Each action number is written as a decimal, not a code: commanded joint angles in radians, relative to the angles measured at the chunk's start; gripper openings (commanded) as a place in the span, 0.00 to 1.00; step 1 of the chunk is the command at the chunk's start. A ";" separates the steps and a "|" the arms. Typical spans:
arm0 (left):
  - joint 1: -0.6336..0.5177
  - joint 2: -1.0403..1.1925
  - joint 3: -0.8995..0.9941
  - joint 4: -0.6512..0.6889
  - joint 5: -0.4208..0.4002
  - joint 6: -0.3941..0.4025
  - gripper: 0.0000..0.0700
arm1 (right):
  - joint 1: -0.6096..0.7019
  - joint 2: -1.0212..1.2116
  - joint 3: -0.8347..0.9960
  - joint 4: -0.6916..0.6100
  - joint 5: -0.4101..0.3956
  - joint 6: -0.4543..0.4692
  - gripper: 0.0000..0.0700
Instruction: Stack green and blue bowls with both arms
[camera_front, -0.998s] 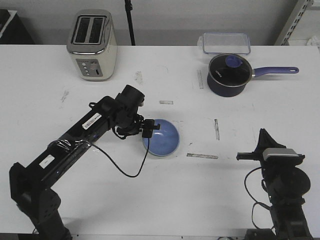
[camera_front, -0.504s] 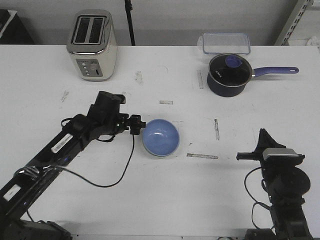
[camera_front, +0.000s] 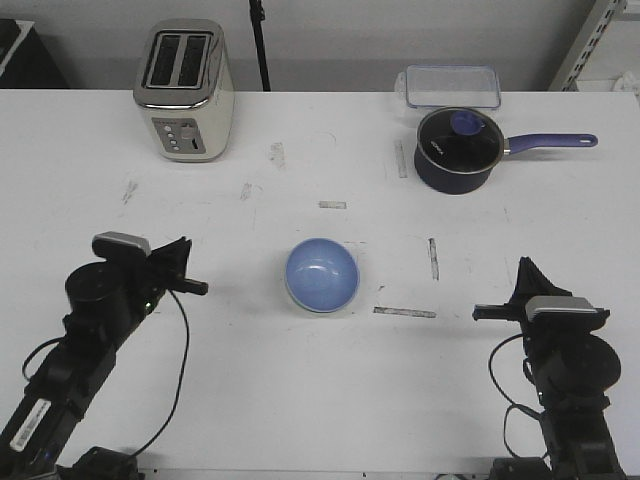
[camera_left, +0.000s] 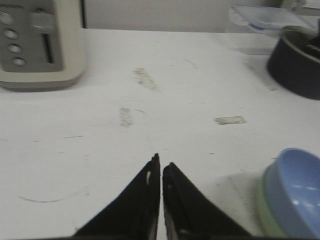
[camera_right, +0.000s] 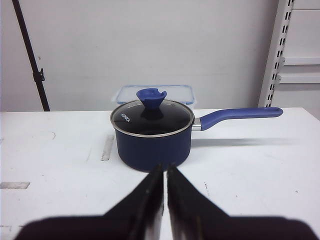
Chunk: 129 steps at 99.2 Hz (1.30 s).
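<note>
Front view: left gripper (camera_front: 194, 286) and right gripper (camera_front: 484, 313) pinched together, empty (bowls (camera_front: 322, 274) stacked).

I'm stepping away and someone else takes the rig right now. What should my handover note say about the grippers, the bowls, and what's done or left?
Left gripper: shut, empty, pulled back near the table's left front, apart from the bowls.
Right gripper: shut, empty, parked at the right front, pointing toward the saucepan.
Bowls: the blue bowl sits nested inside the green bowl at mid-table; only the green rim shows beneath it.
Done: the stack looks complete.
Left: apparently nothing but confirming that the stack sits level.
</note>
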 joint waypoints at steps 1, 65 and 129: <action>0.044 -0.058 -0.027 0.014 -0.010 0.151 0.00 | 0.000 0.002 0.003 0.011 0.001 0.010 0.01; 0.215 -0.509 -0.319 0.055 -0.053 0.058 0.00 | 0.000 0.002 0.003 0.011 0.001 0.010 0.01; 0.212 -0.603 -0.348 0.056 -0.076 0.060 0.00 | 0.000 0.002 0.003 0.011 0.001 0.010 0.01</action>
